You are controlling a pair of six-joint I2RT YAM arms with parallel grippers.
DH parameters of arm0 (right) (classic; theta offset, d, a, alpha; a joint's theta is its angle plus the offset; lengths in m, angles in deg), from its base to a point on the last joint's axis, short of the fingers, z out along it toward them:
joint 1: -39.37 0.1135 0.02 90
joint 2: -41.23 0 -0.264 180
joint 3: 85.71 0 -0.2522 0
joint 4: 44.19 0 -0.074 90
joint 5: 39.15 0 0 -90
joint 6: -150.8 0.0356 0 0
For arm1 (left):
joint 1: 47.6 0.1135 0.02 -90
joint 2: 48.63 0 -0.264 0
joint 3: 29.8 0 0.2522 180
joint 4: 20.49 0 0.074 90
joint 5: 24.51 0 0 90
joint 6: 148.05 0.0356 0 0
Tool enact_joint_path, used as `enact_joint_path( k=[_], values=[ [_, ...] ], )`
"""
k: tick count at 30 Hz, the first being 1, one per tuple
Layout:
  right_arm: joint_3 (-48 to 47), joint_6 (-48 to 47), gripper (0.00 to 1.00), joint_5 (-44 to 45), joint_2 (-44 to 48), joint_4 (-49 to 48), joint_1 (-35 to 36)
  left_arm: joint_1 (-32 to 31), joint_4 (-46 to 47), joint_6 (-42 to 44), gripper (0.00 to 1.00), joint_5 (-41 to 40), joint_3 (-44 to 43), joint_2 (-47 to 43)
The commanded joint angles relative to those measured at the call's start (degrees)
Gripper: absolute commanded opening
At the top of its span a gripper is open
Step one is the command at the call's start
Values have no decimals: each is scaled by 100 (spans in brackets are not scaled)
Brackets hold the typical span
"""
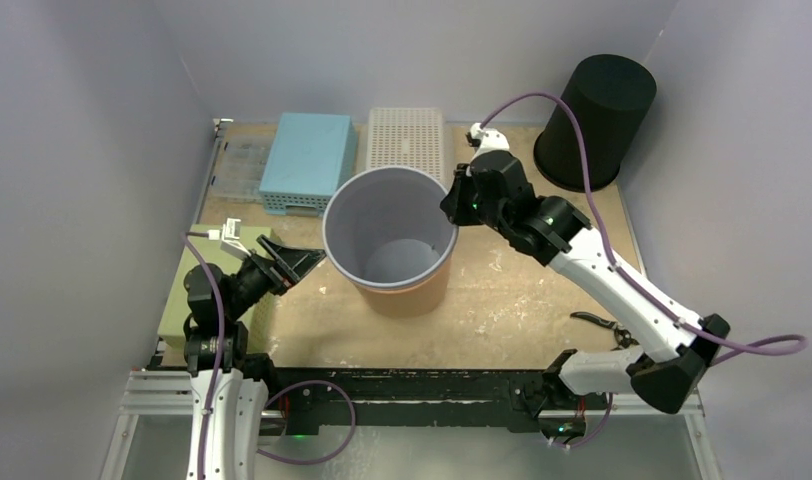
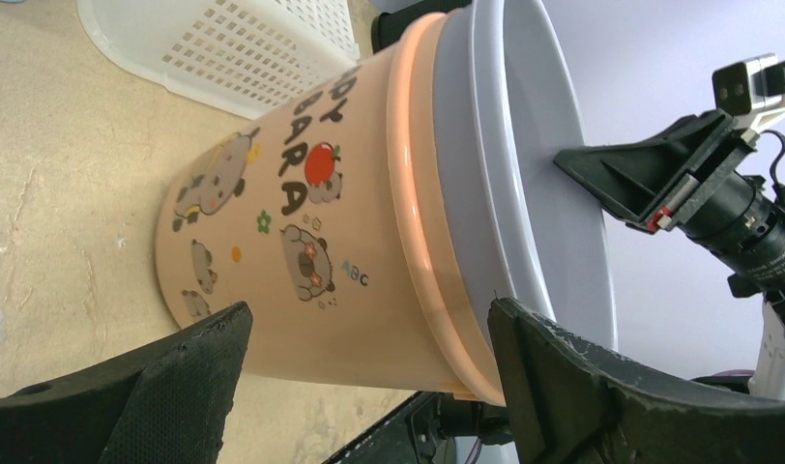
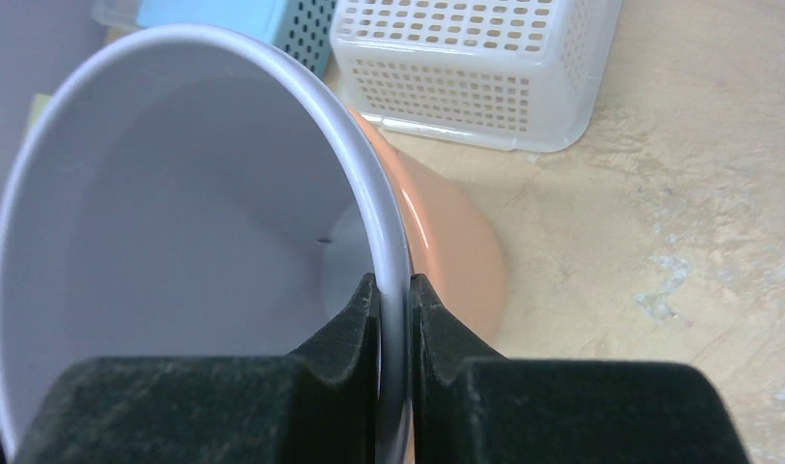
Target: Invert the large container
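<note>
The large container [image 1: 390, 240] is a peach bucket with cartoon animals outside and a pale lilac inside. It stands mouth up in the middle of the table. My right gripper [image 1: 452, 203] is shut on its right rim; in the right wrist view the gripper [image 3: 394, 290] has one finger inside and one outside the container's rim [image 3: 374, 193]. My left gripper [image 1: 300, 262] is open, just left of the container and apart from it. The left wrist view shows the container's decorated wall [image 2: 302, 222] beyond the open gripper [image 2: 369, 343].
A blue box [image 1: 307, 160] and a white perforated basket [image 1: 407, 140] lie behind the container. A black bin [image 1: 597, 120] stands upside down at the back right. A green box [image 1: 182, 295] lies at the left edge. A dark tool [image 1: 602, 325] lies at the right.
</note>
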Motion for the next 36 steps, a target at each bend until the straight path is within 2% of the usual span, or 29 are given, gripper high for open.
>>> enact_joint_path(
  k=[1, 6, 18, 25, 31, 36],
  values=[
    [132, 647, 0, -527, 510, -968, 1, -8, 249, -80, 91, 123, -5, -80],
    [268, 813, 0, -863, 542, -1146, 3, -8, 289, -166, 91, 154, 0, -157],
    [554, 1300, 0, -637, 901, -1329, -7, -6, 98, 13, 91, 170, -41, -136],
    [751, 1587, 0, -906, 1064, -1734, -4, -9, -1, 64, 91, 112, -29, -115],
    [817, 1564, 0, -931, 1128, -1837, -8, -7, -505, 461, 90, -169, -138, -46],
    [763, 1047, 0, -1217, 1346, -2206, -4, -6, -936, 594, 86, -561, -195, 84]
  ],
)
